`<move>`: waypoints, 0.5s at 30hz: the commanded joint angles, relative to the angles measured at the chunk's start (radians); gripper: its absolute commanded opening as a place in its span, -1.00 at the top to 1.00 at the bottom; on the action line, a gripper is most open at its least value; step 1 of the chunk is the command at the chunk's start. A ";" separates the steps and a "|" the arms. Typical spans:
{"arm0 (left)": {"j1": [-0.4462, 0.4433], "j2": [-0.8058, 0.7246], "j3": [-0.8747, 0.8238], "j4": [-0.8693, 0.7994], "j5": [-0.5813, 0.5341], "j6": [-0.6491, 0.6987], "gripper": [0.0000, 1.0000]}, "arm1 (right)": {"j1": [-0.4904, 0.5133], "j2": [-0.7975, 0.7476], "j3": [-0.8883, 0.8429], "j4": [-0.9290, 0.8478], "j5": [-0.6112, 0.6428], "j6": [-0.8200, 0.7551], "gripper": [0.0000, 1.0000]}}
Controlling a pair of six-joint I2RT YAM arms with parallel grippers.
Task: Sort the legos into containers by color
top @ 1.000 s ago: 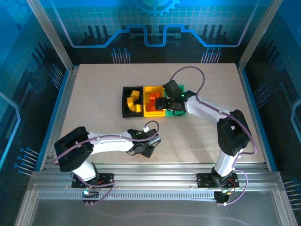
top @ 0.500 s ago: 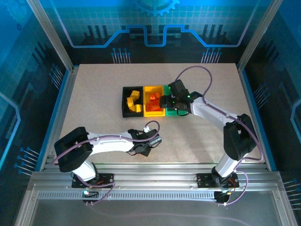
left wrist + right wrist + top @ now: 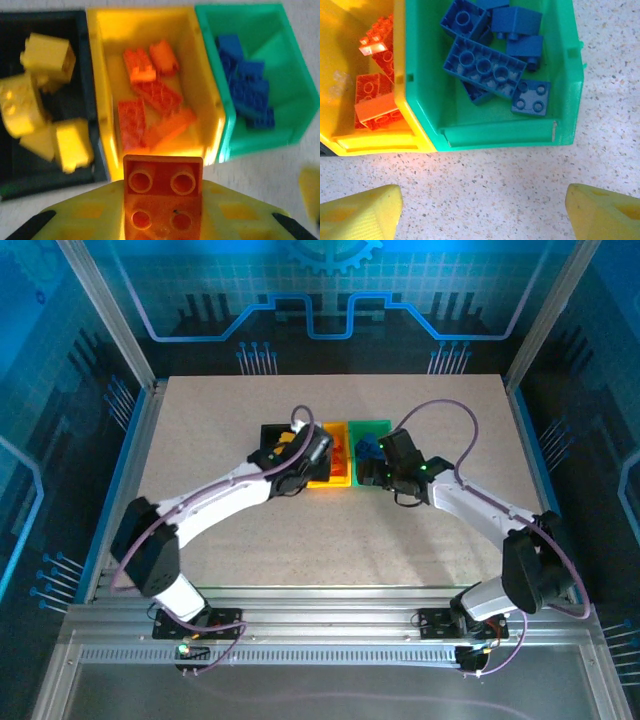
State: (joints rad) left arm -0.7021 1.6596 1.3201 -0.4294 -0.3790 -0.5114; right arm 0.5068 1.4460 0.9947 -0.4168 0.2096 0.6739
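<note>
Nearly finished, it seems: left gripper [image 3: 162,217] clasps an orange brick [image 3: 162,192] over the yellow bin [image 3: 102,100] near rim, mid-table [image 3: 250,530], right gripper [image 3: 480,210] gaping empty by the green bin [image 3: 495,135], other bricks [image 3: 485,65] sorted.

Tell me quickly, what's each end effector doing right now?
Left end effector: closed, holding an orange lego.
Right end effector: open, holding nothing.

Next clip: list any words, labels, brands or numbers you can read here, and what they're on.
No readable text anywhere.
Studs of the orange brick in the left hand: too blurred to show any embossing.
On the yellow bin and green bin: no labels visible.
On the back panel: gear-and-line pattern, no letters.
</note>
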 commanded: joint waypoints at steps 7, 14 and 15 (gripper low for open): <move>0.093 0.339 0.333 -0.025 -0.006 0.025 0.31 | -0.016 -0.087 -0.080 0.007 0.006 0.041 -0.73; 0.105 0.472 0.467 -0.045 0.050 0.005 0.14 | -0.017 -0.116 -0.107 0.001 0.010 0.047 -0.74; 0.107 0.483 0.477 -0.048 0.057 0.003 0.07 | -0.016 -0.118 -0.105 0.000 0.010 0.049 -0.74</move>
State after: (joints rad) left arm -0.5964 2.1136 1.7447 -0.4450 -0.3599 -0.4957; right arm 0.5026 1.3590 0.8974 -0.4183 0.2058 0.7006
